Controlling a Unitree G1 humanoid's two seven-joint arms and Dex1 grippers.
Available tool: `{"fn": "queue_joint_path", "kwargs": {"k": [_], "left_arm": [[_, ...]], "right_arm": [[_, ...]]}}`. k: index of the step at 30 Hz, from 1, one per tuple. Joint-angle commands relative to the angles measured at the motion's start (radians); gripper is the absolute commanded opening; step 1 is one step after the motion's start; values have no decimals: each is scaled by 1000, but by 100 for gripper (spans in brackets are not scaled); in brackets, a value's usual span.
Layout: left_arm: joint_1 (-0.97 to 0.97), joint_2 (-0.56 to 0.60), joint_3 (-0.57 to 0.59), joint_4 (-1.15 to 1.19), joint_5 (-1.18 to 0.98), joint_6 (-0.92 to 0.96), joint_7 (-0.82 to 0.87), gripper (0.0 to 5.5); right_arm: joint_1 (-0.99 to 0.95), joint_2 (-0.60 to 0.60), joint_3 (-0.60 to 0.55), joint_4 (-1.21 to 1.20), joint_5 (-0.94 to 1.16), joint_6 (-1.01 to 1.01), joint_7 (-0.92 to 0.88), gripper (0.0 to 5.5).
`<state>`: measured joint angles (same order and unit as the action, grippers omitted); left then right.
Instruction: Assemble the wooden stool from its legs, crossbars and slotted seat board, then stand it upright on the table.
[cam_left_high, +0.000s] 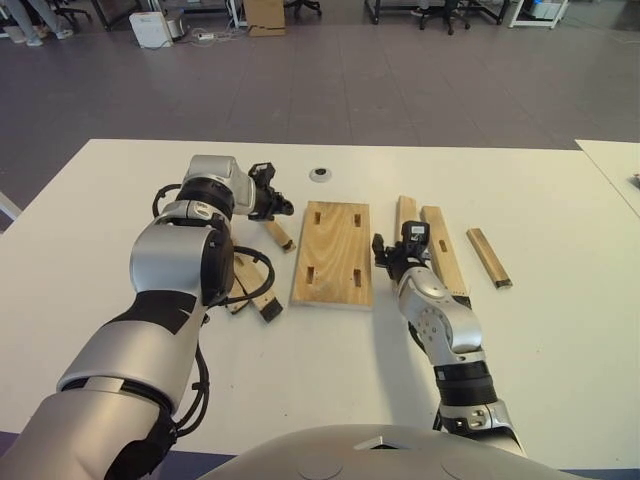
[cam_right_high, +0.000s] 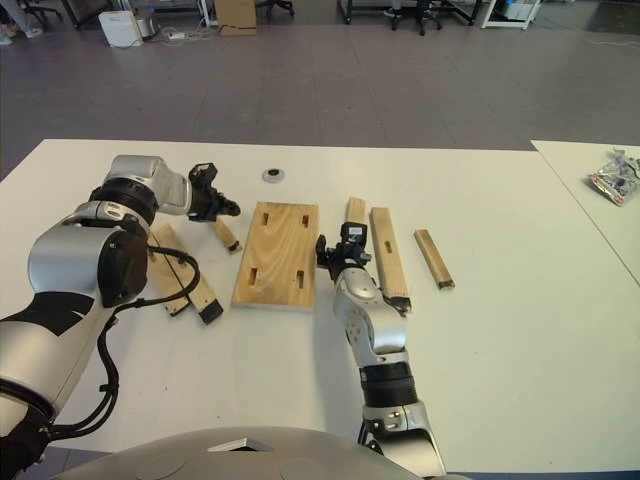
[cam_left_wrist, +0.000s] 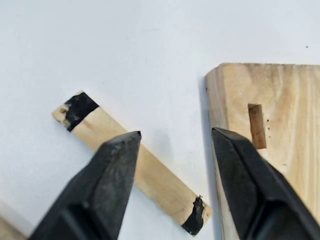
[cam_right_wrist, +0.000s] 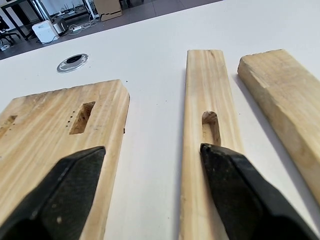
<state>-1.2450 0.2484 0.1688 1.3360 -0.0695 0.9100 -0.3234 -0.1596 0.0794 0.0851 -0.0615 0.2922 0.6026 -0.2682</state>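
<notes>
While the left arm lies across two long wooden pieces (cam_right_high: 195, 285) with dark ends at the left of the white table (cam_left_high: 560, 330), the left gripper (cam_left_wrist: 175, 134) hangs just beyond them with its two black fingers spread wide and nothing between them. Under that gap lies a short crossbar (cam_left_high: 280, 236) with black-marked ends, flat on the table and slanted, one end just beside the middle of the slotted seat board's left edge. A round metal grommet (cam_left_high: 320, 174) sits in the tabletop beyond the board. The board lies flat near the middle, slots facing up. Just right of it, the right gripper (cam_right_wrist: 152, 149) is low over the table, its fingers wide apart and holding nothing; one fingertip is over the board's right edge, the other over a slotted leg (cam_right_wrist: 207, 100). A second, thicker leg (cam_right_wrist: 280, 85) lies alongside that one, close but apart. Farther right, a shorter wooden bar (cam_left_high: 489, 257) lies alone
</notes>
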Motion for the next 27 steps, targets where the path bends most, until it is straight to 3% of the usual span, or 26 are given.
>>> {"fn": "queue_joint_path", "kwargs": {"k": [1,5,12,17,27], "left_arm": [[18,-10,59,14,-25,-6,119,337],[37,-5,115,16,-43,0,231,401],[45,-31,217,20,-98,16,415,401],[78,-37,191,18,-63,-17,401,401],[148,-28,41,26,58,-10,291,223]], "right_arm": [[64,123,-6,2,18,29,-34,358],[84,126,-4,-10,32,31,-51,358],[91,133,-3,-8,47,26,-72,358],[114,139,-5,-22,61,35,-88,358],[123,132,0,-30,72,31,-113,358]]}}
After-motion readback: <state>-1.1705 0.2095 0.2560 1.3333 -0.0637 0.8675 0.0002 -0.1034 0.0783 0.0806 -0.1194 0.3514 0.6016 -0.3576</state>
